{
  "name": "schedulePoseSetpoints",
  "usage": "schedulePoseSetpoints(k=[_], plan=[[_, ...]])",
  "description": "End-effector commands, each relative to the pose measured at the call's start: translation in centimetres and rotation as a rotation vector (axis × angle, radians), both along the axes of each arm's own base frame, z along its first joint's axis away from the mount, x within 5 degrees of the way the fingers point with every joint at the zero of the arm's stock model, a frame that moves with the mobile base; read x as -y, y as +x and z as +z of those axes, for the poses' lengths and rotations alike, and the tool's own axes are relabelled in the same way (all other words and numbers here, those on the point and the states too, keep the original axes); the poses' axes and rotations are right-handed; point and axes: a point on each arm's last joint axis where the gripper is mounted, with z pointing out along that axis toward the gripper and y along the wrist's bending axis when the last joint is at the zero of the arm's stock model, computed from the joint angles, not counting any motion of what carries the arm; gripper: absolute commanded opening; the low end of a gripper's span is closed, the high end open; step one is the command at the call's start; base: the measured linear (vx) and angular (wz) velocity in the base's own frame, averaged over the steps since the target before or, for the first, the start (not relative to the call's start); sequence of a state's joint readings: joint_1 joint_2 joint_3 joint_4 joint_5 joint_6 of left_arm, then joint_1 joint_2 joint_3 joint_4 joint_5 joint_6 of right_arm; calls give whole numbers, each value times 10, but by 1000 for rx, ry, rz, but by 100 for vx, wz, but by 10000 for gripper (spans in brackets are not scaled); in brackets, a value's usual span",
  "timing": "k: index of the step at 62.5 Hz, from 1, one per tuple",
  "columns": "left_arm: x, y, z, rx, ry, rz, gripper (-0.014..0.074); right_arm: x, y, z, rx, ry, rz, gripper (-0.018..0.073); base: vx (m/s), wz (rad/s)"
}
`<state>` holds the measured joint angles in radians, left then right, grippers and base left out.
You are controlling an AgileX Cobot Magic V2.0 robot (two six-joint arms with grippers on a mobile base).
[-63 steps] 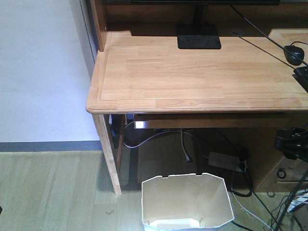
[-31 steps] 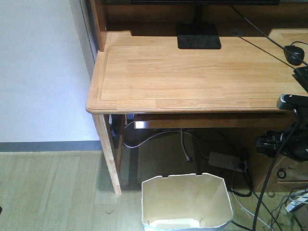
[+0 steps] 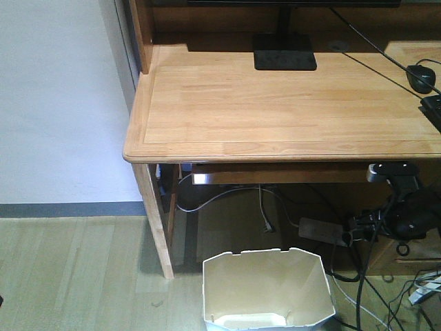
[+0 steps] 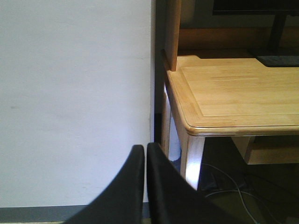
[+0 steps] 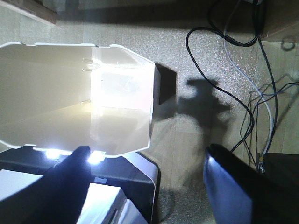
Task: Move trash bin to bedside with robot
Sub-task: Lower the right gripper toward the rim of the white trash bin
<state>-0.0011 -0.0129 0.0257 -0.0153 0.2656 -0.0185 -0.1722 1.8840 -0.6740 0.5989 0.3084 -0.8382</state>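
The trash bin [image 3: 265,289], cream with cut corners, stands on the floor in front of the desk's left leg. From above, in the right wrist view, the trash bin [image 5: 74,93] looks empty and brightly lit. My right gripper [image 3: 365,224] hangs under the desk edge, to the right of the bin and above its rim. It is open [image 5: 147,149], with one finger [image 5: 70,182] over the bin's near rim and the other [image 5: 229,186] over bare floor. My left gripper [image 4: 145,149] is shut on nothing, facing a white wall. The bedside is out of view.
A wooden desk [image 3: 275,103] carries a monitor base [image 3: 284,52] and a mouse [image 3: 420,77]. A power strip [image 3: 324,231] and loose cables [image 5: 252,102] lie on the floor right of the bin. The robot's own base [image 5: 140,186] is just in front of the bin. A white wall [image 3: 62,103] stands at left.
My right arm has come in from the right edge, moving left and down towards the bin. The bin and the left gripper's surroundings have not shifted.
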Motion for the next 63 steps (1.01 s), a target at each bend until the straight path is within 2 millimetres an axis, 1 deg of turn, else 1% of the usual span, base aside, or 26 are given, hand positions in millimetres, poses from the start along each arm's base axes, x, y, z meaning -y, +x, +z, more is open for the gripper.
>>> schedulePoseSetpoints(k=[1, 11, 14, 24, 35, 42, 50, 63], plan=[[0, 1, 1, 65, -8, 0, -7, 5, 16, -3, 54, -20, 10, 501, 0, 0], [0, 1, 1, 65, -8, 0, -7, 9, 34, -33, 28, -34, 40, 502, 0, 0], [0, 1, 1, 65, -8, 0, -7, 10, 38, -46, 9, -36, 44, 502, 0, 0], [0, 1, 1, 65, -8, 0, -7, 12, 54, -77, -26, -29, 54, 507, 0, 0], [0, 1, 1, 65, -8, 0, -7, 4, 65, -113, -67, -25, 109, 552, 0, 0], [0, 1, 1, 65, -8, 0, -7, -6, 67, -136, -96, -27, 162, 579, 0, 0], [0, 1, 1, 65, -8, 0, -7, -13, 62, -164, -147, -22, 175, 585, 0, 0], [0, 1, 1, 65, -8, 0, -7, -14, 50, -203, -214, -22, 169, 585, 0, 0]])
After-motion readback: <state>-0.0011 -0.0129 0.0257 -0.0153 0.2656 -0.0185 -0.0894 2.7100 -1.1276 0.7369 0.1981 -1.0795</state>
